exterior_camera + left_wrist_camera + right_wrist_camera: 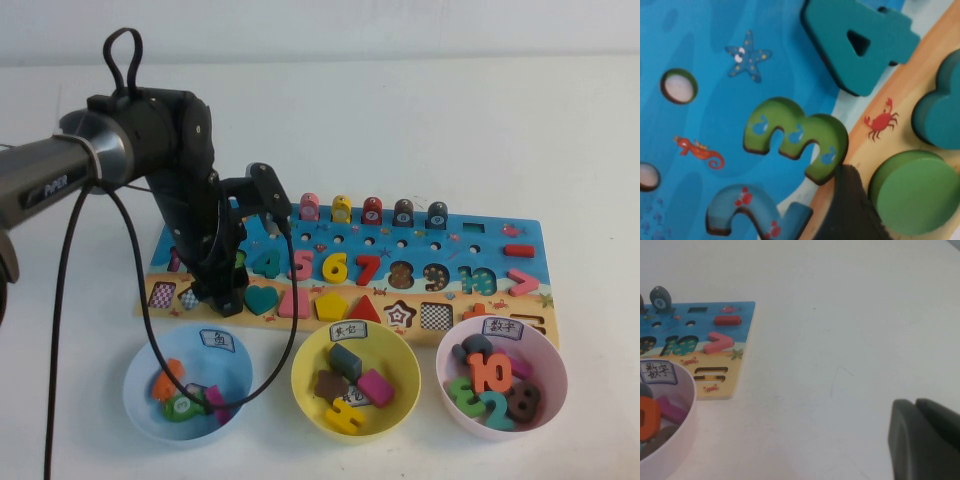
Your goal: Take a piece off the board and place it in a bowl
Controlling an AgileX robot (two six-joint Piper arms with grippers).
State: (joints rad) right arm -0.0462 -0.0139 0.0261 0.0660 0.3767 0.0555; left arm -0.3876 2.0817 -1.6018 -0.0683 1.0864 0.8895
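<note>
The green disc (917, 192) lies on the sandy strip of the board (480, 250), next to the teal heart (261, 298). In the high view my left gripper (224, 300) is down on the board's left end and hides the disc. In the left wrist view one dark finger (847, 210) rests against the disc's edge; the other is out of frame. The yellow bowl (395, 350) stands in front of the board's middle, holding several pieces. My right gripper (920, 440) is shut and empty over bare table, right of the board.
A light blue bowl (140, 375) stands front left and a pink bowl (550, 355) front right, both with pieces. A teal 4 (860, 40) and empty number recesses lie near the disc. Pegs (372, 209) line the board's far edge.
</note>
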